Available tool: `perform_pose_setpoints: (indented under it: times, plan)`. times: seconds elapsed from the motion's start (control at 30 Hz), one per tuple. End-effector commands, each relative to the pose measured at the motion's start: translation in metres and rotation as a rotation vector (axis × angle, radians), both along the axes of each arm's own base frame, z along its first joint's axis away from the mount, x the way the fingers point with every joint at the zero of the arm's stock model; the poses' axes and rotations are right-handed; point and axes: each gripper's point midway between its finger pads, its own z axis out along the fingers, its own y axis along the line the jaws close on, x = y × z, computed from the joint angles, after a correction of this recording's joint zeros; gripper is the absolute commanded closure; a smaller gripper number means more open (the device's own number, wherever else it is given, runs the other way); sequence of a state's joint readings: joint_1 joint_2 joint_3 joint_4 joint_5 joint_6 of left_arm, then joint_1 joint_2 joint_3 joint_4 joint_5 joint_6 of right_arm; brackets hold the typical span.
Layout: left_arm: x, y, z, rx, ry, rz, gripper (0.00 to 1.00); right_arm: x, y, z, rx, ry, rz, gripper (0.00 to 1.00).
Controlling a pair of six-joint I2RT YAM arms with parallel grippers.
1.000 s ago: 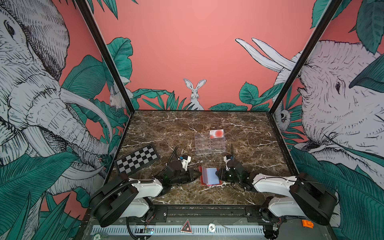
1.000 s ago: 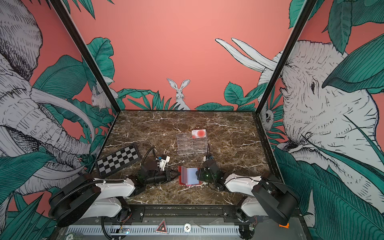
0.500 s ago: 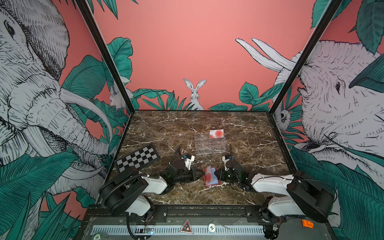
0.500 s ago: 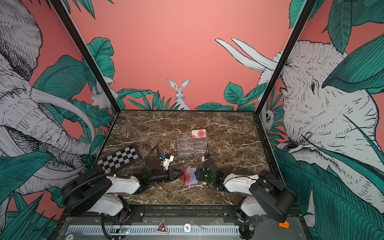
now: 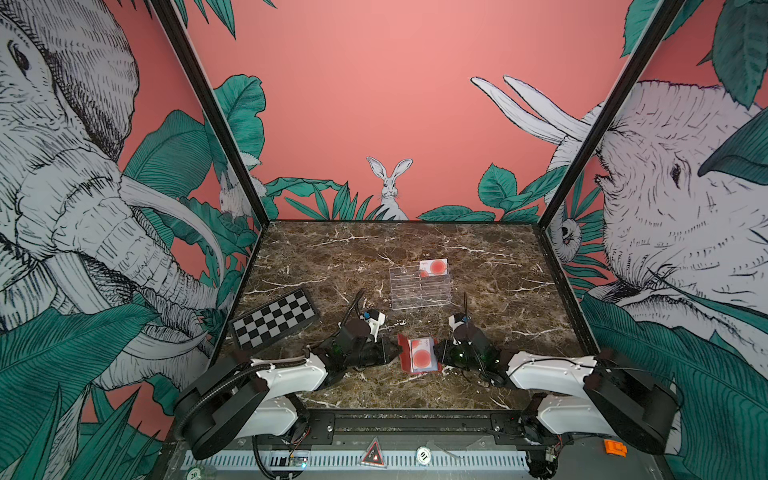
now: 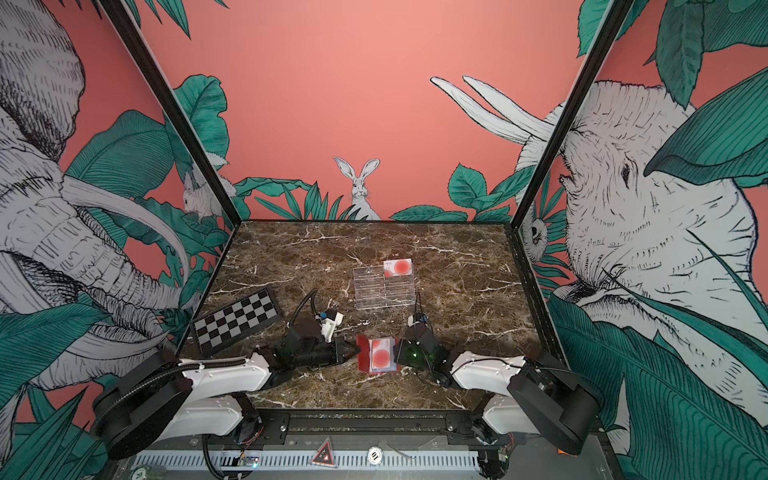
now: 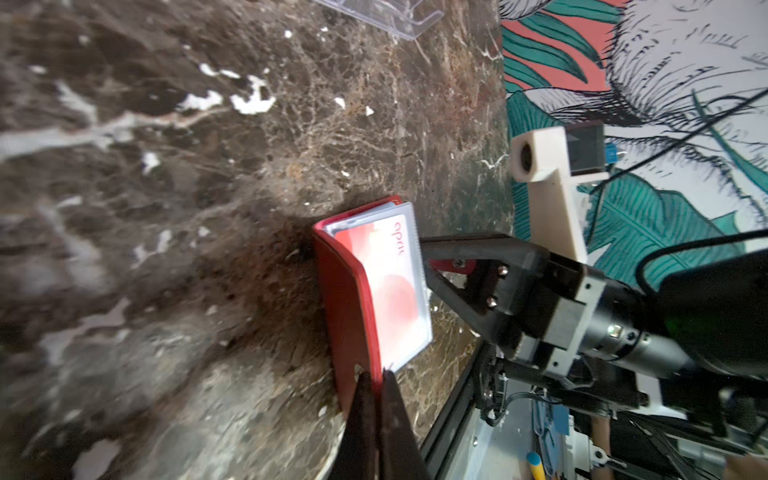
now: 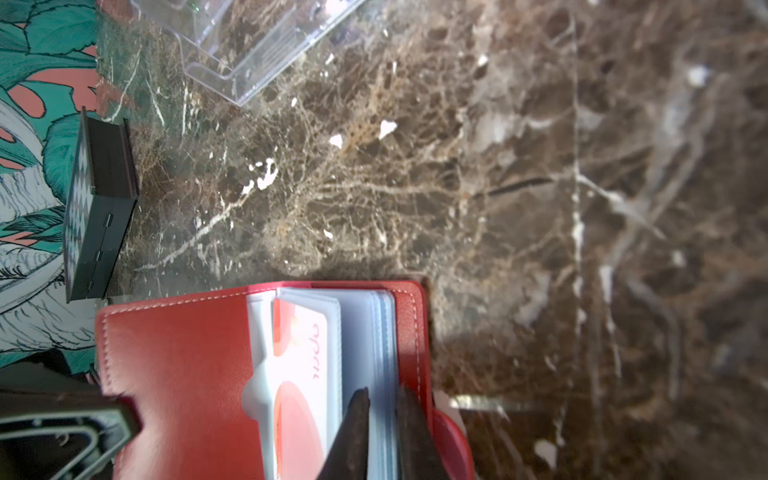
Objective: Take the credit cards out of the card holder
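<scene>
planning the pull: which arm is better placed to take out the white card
Right, probably: right tool grips the sleeves beside the white card; left tool is shut on the card holder cover, holding it open.

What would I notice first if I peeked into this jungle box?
Probably the open red card holder at the front middle of the marble table, with the left gripper pinching its cover and the right gripper pinching its clear sleeves. A white card with a red circle shows inside it, and a twin card stands in the clear acrylic stand behind; a chequered board lies to the left.
</scene>
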State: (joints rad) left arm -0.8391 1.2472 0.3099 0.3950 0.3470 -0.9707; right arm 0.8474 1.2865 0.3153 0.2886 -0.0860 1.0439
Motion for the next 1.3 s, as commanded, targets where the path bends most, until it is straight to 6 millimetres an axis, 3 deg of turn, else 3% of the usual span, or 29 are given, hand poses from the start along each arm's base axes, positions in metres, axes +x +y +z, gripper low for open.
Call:
perform_pose_setpoints:
  times: [0.0, 0.23, 0.4, 0.47, 0.6, 0.73, 0.83, 0.93, 1.0, 1.1, 1.27]
  plan:
    - [-0.003, 0.030, -0.028, 0.235, 0.008, 0.005, 1.00, -0.016, -0.017, -0.019, -0.084, 0.058, -0.023, 0.81]
    - [0.002, 0.040, -0.033, 0.356, -0.012, -0.004, 0.99, -0.013, -0.034, -0.010, -0.131, 0.018, -0.074, 0.73]
    - [0.006, 0.048, -0.019, 0.374, -0.042, 0.029, 0.61, -0.011, -0.051, 0.006, -0.169, -0.038, -0.107, 0.66]
    - [0.008, 0.053, -0.009, 0.384, -0.062, 0.049, 0.53, -0.010, -0.053, 0.016, -0.155, -0.071, -0.105, 0.66]
    - [0.011, 0.056, 0.026, 0.350, -0.121, 0.071, 0.40, -0.008, -0.040, 0.042, -0.085, -0.137, -0.046, 0.66]
    - [0.008, 0.028, 0.074, 0.147, -0.160, 0.019, 0.21, -0.010, -0.014, 0.063, 0.025, -0.154, 0.048, 0.67]
    - [0.002, 0.003, 0.094, -0.013, -0.127, -0.028, 0.23, -0.010, 0.005, 0.071, 0.079, -0.135, 0.102, 0.71]
    - [-0.002, -0.012, 0.089, -0.094, -0.069, -0.051, 0.40, -0.007, 0.014, 0.068, 0.093, -0.121, 0.114, 0.78]
    - [-0.005, -0.019, 0.077, -0.121, -0.028, -0.053, 0.49, -0.005, 0.020, 0.066, 0.099, -0.115, 0.127, 0.81]
    - [-0.006, -0.021, 0.053, -0.107, 0.029, -0.039, 0.55, -0.004, 0.024, 0.055, 0.067, -0.086, 0.142, 0.85]
    - [-0.009, -0.021, 0.022, -0.084, 0.087, -0.023, 0.57, -0.002, 0.027, 0.034, 0.032, -0.051, 0.144, 0.90]
